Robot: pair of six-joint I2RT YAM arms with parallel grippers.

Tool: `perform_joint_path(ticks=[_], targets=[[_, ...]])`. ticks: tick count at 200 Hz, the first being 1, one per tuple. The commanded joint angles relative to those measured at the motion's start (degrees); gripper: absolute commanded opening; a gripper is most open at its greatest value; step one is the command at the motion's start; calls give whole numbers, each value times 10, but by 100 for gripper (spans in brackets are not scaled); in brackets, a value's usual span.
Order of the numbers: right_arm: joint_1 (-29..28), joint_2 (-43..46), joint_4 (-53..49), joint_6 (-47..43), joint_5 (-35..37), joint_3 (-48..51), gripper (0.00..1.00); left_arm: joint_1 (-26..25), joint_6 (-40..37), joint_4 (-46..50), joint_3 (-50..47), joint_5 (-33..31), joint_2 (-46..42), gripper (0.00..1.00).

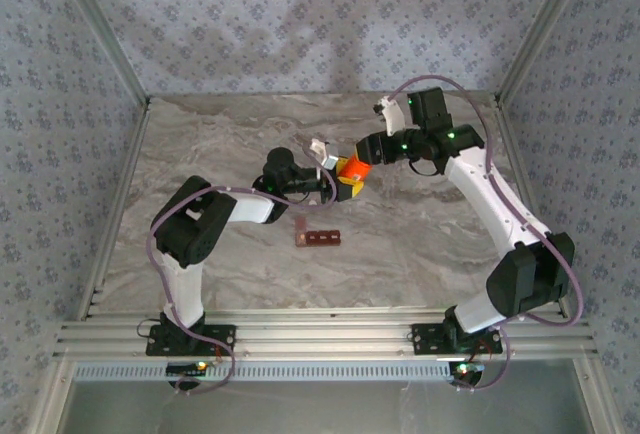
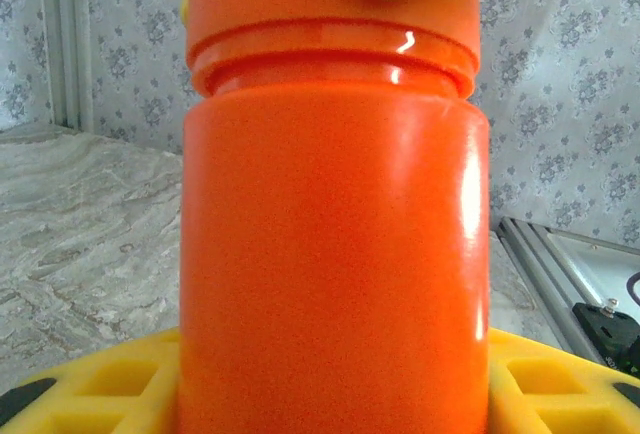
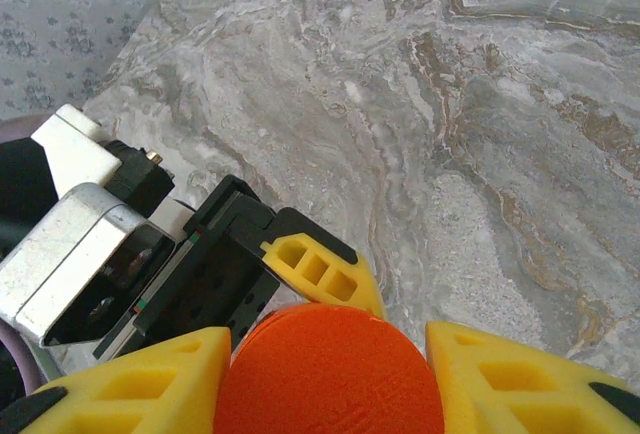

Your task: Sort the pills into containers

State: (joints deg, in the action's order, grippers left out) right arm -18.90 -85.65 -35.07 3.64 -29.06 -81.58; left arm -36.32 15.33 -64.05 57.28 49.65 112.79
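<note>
So the containers (image 1: 317, 238) are one small, flat, dark red-brown strip. It's lying on the marble-look table (image 1: 430, 244) with its long side running left to right, a bit left of centre and nearer the arm bases than the grippers are. From the overhead camera it shows three cells in a row, but it's too small to see what's in them. The left end looks a touch paler than the rest. Nothing is touching it, and both grippers are well apart from it on the far side.

The action is up at the orange bottle (image 1: 351, 167). The left gripper (image 1: 338, 182) has the body of it clamped between its yellow fingers (image 2: 100, 389). In the left wrist view the glossy orange wall rises straight up from between them, with a ridge below the cap.

The right gripper (image 1: 362, 159) comes in from the far right onto the top. Its wrist camera looks down on the round orange cap (image 3: 330, 369) with a yellow finger (image 3: 140, 384) pressed against each side, so the jaws are closed in on the cap, not far apart.
</note>
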Motion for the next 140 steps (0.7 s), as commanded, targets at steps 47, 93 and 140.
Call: perform_joint_path(ticks=[47,93,140], targets=[[-36,51,123,190,83,128,48,-5,-3,-60,-8,-12,-25,0],[-39,51,107,192,86,96,61,-4,-10,-50,-6,-13,-22,0],[-15,82,87,138,33,53,74,2,-12,-38,-5,4,-20,0]])
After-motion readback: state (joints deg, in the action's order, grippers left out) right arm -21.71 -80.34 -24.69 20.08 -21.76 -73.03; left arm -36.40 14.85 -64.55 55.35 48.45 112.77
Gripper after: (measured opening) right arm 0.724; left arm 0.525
